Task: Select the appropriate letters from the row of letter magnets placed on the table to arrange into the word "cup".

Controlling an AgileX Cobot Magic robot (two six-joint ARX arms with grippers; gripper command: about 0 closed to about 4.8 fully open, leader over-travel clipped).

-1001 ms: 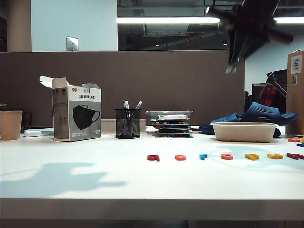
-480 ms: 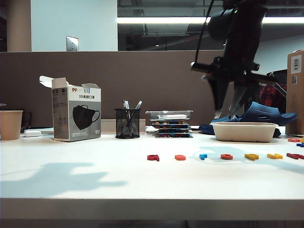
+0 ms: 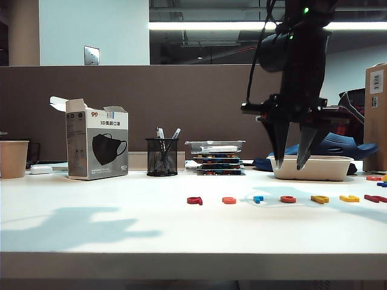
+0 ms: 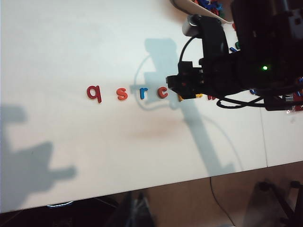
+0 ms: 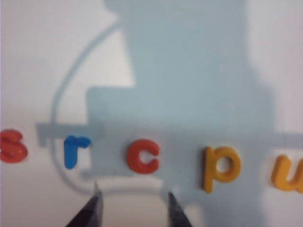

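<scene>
The right gripper point(image 3: 291, 164) hangs above the table point(image 3: 121, 229) with its jaws spread and nothing between them — in its wrist view the fingertips point(image 5: 94, 208) sit just short of the orange-red c point(image 5: 142, 156). The letters lie in a row on the white top: dark red q point(image 4: 93, 93), orange s point(image 4: 122, 93), blue r point(image 4: 144, 92), then c, yellow p point(image 5: 220, 166) and yellow u point(image 5: 288, 172). The left gripper is out of the exterior view — its camera only looks down on the row and the right arm.
</scene>
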